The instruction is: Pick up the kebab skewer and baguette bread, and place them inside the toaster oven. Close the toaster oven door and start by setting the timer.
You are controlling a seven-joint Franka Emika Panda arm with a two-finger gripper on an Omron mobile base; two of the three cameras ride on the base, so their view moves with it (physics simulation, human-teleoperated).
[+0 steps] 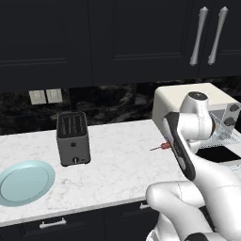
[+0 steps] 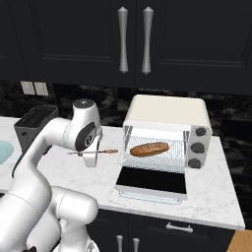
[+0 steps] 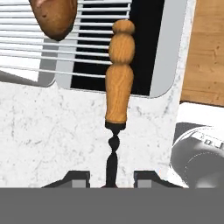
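The baguette bread (image 2: 149, 148) already lies on the toaster oven (image 2: 167, 133) rack (door down), while the gripper (image 3: 112, 177) pinches the kebab skewer (image 3: 118, 83) above the counter, not yet loaded.

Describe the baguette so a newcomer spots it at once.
Find the cream toaster oven at the counter's right end, its door folded down. On its wire rack lies the baguette, a golden-brown oblong loaf, far thicker than the thin skewer outside the oven.

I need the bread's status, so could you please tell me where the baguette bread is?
The baguette bread lies on the wire rack inside the toaster oven, above its open door.
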